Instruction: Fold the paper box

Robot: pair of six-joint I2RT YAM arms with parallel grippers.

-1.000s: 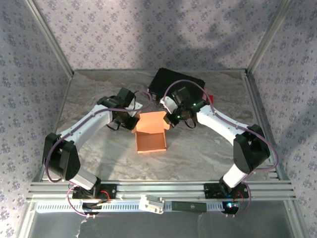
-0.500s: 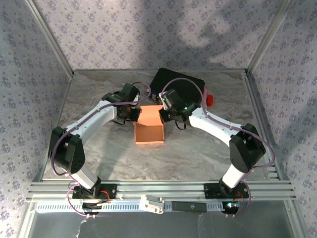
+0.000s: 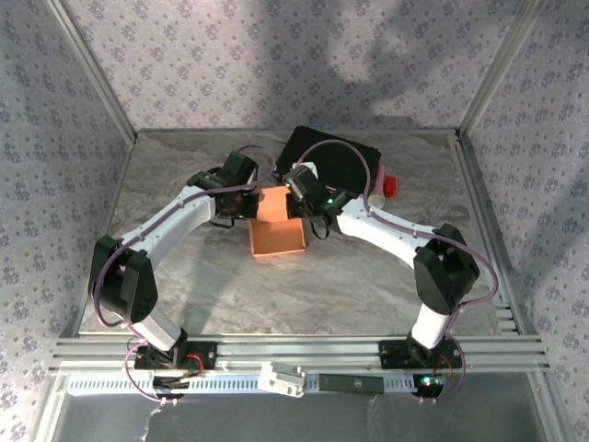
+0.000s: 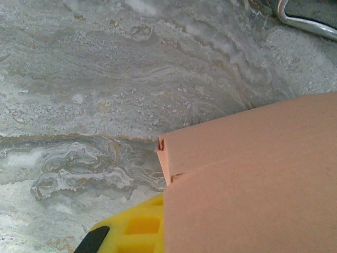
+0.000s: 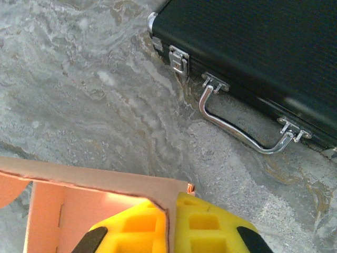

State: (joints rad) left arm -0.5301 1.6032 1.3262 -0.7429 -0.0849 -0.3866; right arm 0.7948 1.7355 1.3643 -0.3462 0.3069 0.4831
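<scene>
The paper box (image 3: 278, 235) is plain salmon-pink, brighter on its lit inner wall. The table (image 3: 368, 276) is marbled grey with whitish and tan veins. The hard case (image 5: 263, 52) is black with fine ribbing, and its latch (image 5: 178, 59) and handle (image 5: 239, 137) are shiny silver metal. The fingers (image 5: 210, 229) of the right gripper (image 5: 168, 234) are yellow with black tips, as is the one showing on the left gripper (image 3: 252, 208). The left arm (image 3: 170, 226) and right arm (image 3: 386, 235) are white with black joints and carry purple cables (image 3: 317, 152). The walls (image 3: 230, 55) have a pale lilac print of small flowers. A small red object (image 3: 390, 187) shows beside the case.
</scene>
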